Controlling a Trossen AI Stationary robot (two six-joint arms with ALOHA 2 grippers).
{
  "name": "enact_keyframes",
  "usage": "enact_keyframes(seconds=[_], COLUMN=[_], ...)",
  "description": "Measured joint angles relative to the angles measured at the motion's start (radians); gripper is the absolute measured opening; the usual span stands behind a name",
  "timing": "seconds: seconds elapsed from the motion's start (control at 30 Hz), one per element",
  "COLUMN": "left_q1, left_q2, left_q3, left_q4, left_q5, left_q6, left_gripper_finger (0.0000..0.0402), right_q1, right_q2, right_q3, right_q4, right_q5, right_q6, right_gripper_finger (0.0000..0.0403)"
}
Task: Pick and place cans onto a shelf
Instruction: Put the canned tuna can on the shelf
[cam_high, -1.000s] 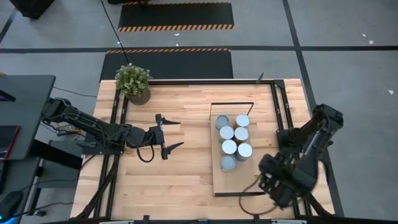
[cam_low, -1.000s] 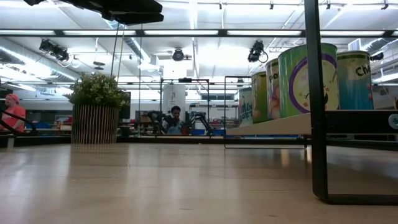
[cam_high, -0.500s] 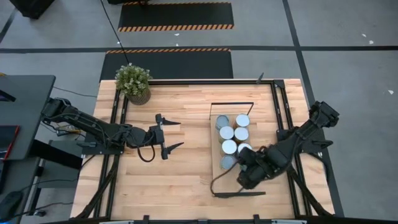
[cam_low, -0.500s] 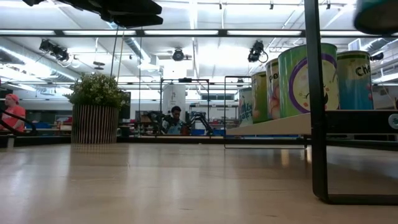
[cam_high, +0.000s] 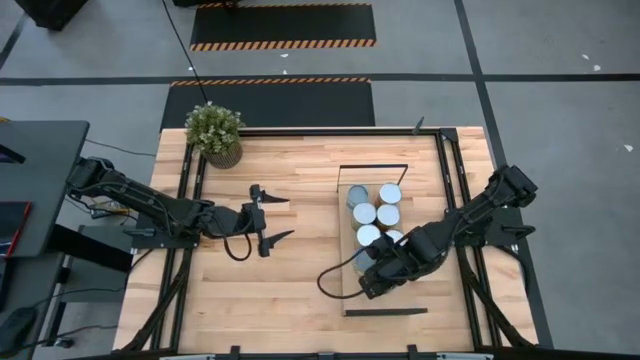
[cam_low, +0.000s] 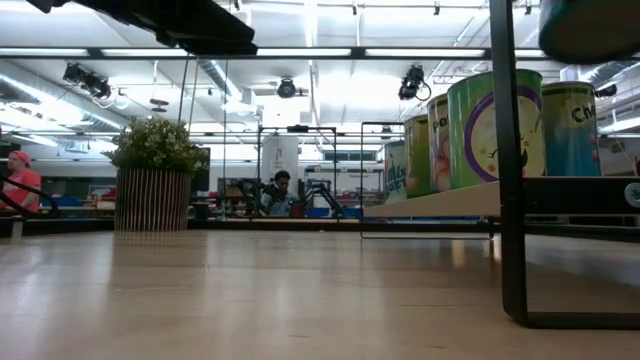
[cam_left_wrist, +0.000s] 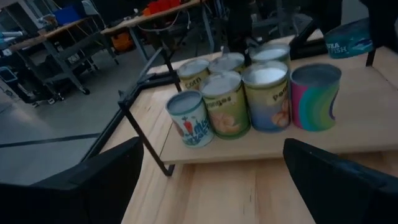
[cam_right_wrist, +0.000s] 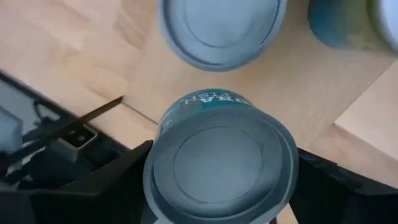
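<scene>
- Wooden tabletop sits on a grey shop floor; low view looks across it into a workshop with ceiling strip lights and a person seated far back.
- Shelf: long light-wood board with thin black frame ends, right of table centre.
- Cans on the shelf: two short rows of upright tins clustered toward its far half, silver tops up, sides touching or just beside one another. Left wrist view shows seven standing on the board, labels orange, blue and multicoloured.
- Right gripper is over the shelf's near half, just beside the cluster, clamped on a teal can with a grey lid; a finger shows on each side of the tin. This can hangs above the board, near the closest standing can.
- Left gripper hovers over bare table left of the shelf, fingers spread wide, nothing between them.
- Potted plant stands at the far left corner, well apart from the shelf.
</scene>
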Motion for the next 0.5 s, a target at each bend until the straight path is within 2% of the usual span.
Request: enact_keyframes(seconds=[0.17, 0.33, 0.5], left_q1=[-0.004, -0.024, -0.035], left_q2=[-0.012, -0.063, -0.099], left_q3=[0.000, 0.000, 0.000], left_q4=[-0.017, -0.053, -0.067], left_q5=[-0.032, 0.011, 0.011], left_q6=[0.011, 0.015, 0.011], left_gripper_finger=[0.0393, 0.0393, 0.0393], right_q1=[-0.024, -0.043, -0.053], right_q2=[0.060, 0.104, 0.132], right_q3=[0.000, 0.000, 0.000], right_q4=[0.039, 0.100, 0.138], right_q5=[-0.045, -0.097, -0.114], right_q6=[0.029, 0.030, 0.044], right_gripper_finger=[0.0319, 0.0319, 0.0319])
